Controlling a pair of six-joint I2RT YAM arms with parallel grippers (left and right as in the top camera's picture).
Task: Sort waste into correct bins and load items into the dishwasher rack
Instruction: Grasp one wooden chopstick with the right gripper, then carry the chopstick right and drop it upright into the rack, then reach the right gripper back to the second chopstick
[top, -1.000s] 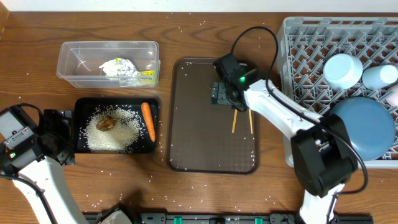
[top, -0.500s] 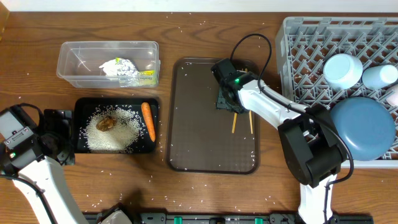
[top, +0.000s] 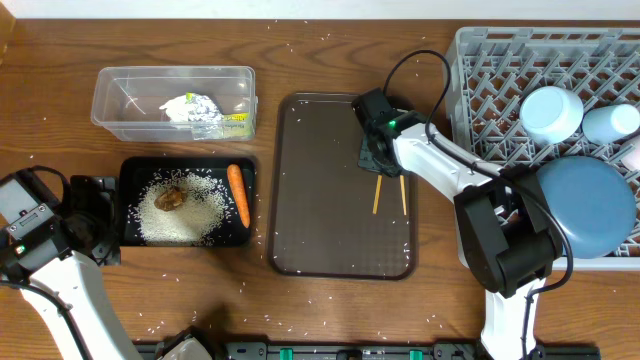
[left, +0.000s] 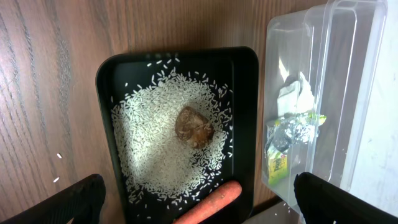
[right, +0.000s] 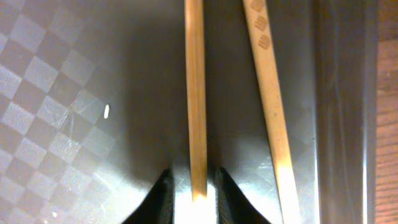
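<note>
1. You have no word, number or brand that can be read in any of the three views.
2. In the right wrist view, look at the right-hand chopstick (right: 268, 81). Near its upper end it carries three small stamped marks (right: 260, 28), one above the other, pressed into the wood. Their outlines are too blurred for you to tell letters from a plain pattern.
3. In the left wrist view, the green-yellow wrapper (left: 278, 163) in the clear plastic tub (left: 348, 74) shows small dark specks on its yellow face. These may be print, but they are far too small to read.
4. From overhead, the same wrapper (top: 235, 122) gives you only a yellow patch with dark flecks.
</note>
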